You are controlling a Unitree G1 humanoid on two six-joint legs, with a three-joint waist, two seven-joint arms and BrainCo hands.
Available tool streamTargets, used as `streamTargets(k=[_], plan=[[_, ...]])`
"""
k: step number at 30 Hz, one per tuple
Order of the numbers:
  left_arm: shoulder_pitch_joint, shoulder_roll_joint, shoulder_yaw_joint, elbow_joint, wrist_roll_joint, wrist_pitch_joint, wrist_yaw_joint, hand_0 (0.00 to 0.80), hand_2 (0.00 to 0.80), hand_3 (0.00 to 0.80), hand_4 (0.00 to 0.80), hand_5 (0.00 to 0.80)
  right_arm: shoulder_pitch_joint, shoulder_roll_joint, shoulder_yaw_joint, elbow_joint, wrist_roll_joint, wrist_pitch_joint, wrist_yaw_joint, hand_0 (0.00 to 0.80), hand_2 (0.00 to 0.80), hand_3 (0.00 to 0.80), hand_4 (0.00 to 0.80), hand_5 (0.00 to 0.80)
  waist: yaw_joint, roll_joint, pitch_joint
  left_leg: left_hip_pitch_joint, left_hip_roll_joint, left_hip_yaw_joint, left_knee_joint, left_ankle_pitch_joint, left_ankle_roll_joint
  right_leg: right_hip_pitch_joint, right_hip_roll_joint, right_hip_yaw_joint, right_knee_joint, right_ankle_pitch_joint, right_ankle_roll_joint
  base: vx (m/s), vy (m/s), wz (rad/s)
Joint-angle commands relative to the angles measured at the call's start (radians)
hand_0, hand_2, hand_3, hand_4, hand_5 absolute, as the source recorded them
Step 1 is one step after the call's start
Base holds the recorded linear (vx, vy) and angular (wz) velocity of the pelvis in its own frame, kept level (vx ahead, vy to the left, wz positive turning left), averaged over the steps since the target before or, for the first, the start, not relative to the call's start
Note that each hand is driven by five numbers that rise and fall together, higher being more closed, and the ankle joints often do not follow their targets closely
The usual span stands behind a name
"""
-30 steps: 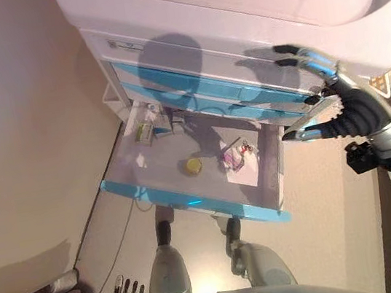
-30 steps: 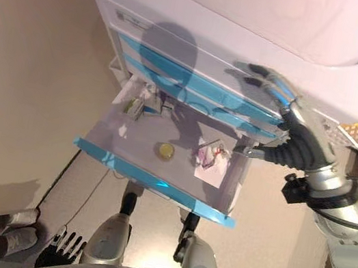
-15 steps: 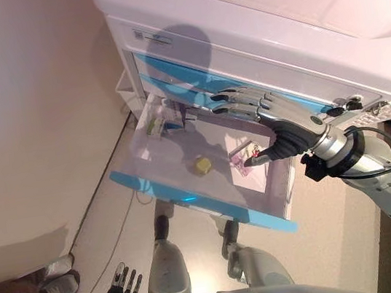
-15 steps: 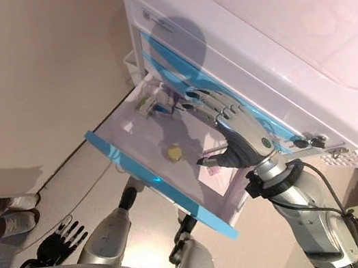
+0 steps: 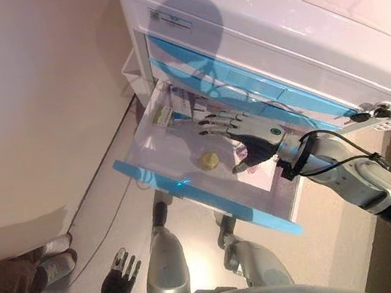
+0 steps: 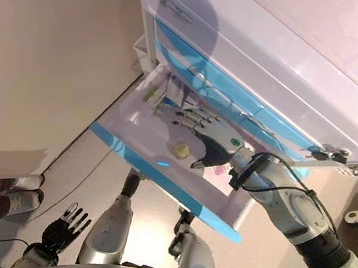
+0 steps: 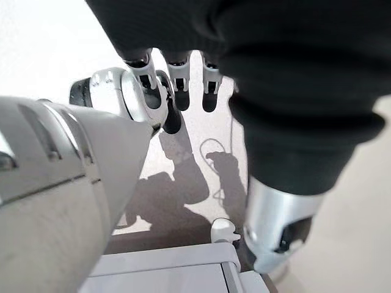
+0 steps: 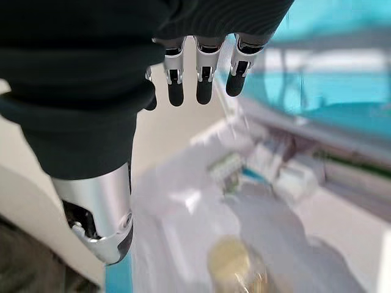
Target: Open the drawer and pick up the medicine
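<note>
Over the drawer [image 5: 186, 185]: right hand [image 5: 245, 135], fingers straight and spread, holding nothing.
Medicine: small yellow bottle [image 5: 209, 161] on the drawer floor, just below the hand, toward the drawer's blue front.
Nearer hand: right; left hand [image 5: 118, 272] hangs well apart, fingers relaxed.

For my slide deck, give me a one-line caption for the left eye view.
Open right hand reaching over the pulled-out drawer, above a small yellow medicine bottle.

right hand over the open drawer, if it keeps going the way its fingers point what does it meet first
Probably the small packets at the back of the open drawer. The right hand, fingers straight, points toward them, passing above the round yellow item. Depth is unclear.
</note>
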Motion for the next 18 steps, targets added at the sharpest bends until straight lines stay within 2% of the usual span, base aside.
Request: streamTargets(k=[1, 7, 18], plan=[[0.002, 0.024, -0.043, 0.013, 0.019, 0.001, -0.014, 0.0, 0.0, 0.0, 0.0, 0.0, -0.054, 0.015, 0.05, -0.016, -0.002, 0.014, -0.078, 0.0, 0.0, 0.0, 0.0, 0.0, 0.008, -0.005, -0.02, -0.046, -0.074, 0.027, -0.01, 0.005, 0.073, 0.015, -0.032, 0.013, 0.048, 0.002, 0.053, -0.023, 0.015, 0.11], [-0.017, 0.027, -0.057, 0.022, 0.021, 0.01, -0.019, 0.0, 0.0, 0.0, 0.0, 0.0, -0.097, 0.046, 0.139, 0.127, -0.043, 0.029, -0.146, 0.0, 0.0, 0.0, 0.0, 0.0, 0.019, 0.007, -0.011, -0.053, -0.081, 0.021, -0.007, 0.006, 0.075, 0.008, -0.039, 0.001, 0.052, 0.002, 0.051, -0.018, 0.008, 0.08], [-0.023, 0.019, -0.066, 0.015, 0.022, 0.013, -0.008, 0.0, 0.0, 0.0, 0.0, 0.0, -0.112, 0.077, 0.193, 0.25, -0.097, 0.037, -0.216, 0.0, 0.0, 0.0, 0.0, 0.0, 0.024, 0.017, -0.005, -0.056, -0.087, 0.017, -0.008, 0.006, 0.079, -0.005, -0.046, -0.006, 0.059, 0.004, 0.052, -0.004, 0.006, 0.02]])
